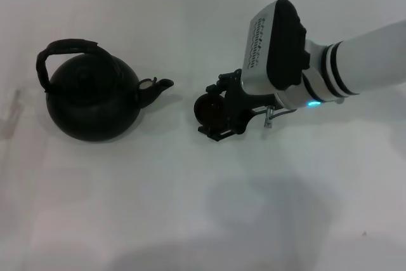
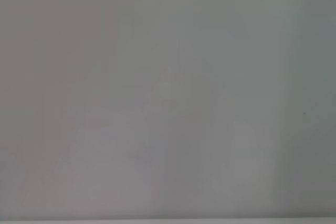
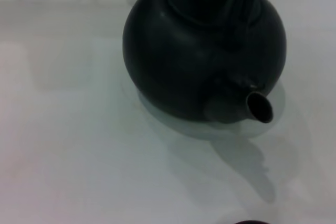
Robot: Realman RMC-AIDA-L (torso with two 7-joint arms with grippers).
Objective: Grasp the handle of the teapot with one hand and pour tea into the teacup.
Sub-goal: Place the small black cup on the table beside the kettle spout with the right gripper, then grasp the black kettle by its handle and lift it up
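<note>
Looking first at the head view, the teapot point(image 1: 92, 98) sits in the left part of the frame on the white table point(image 1: 190, 207), its spout point(image 1: 157, 87) pointing toward the centre. The handle point(image 1: 63, 52) arches over its top, near the upper left. The right gripper point(image 1: 219, 111) is at the centre, just beside the spout tip but apart from it, and the teacup point(image 1: 210, 108) sits between its fingers; they seem closed around the cup, though I cannot tell how firmly. The handle therefore lies to the left of this gripper, beyond the whole body of the pot. The left arm does not appear in this view.

The left wrist view shows only a pale, plain surface, so nothing can be said about the left gripper.

In the right wrist view, the teapot point(image 3: 199, 51) fills the upper centre with its spout point(image 3: 257, 107) facing the camera, and a dark rim, probably the teacup point(image 3: 252, 222), shows at the bottom edge. I judge the left side is the nearer one to reach the handle.
</note>
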